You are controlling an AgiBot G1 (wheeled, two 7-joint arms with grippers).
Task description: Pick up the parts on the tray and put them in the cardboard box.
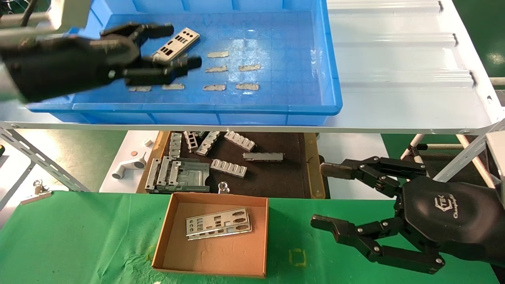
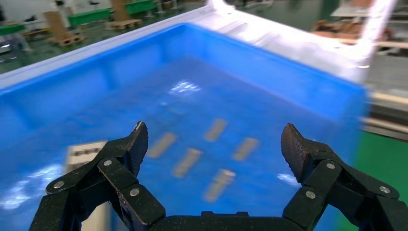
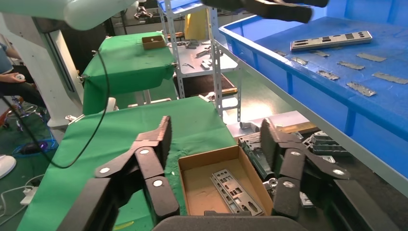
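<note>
Step in hand, by my reading: grab last plate (image 1: 176, 45) in tray (image 1: 331, 79). Plate lies flat on tray floor, a bit left of middle, slanted. Left gripper (image 1: 185, 45) hovers near plate, fingers spread wide, plate outside them, nothing gripped. Best approach: line up over plate, lower straight, pinch across narrow width, avoid grey strips (image 1: 230, 71) just beside plate (not parts). Box (image 1: 167, 221) sits on green cloth below tray, plates (image 1: 218, 223) already inside. Right gripper (image 1: 321, 197) parked right of box, fingers open, empty.
</note>
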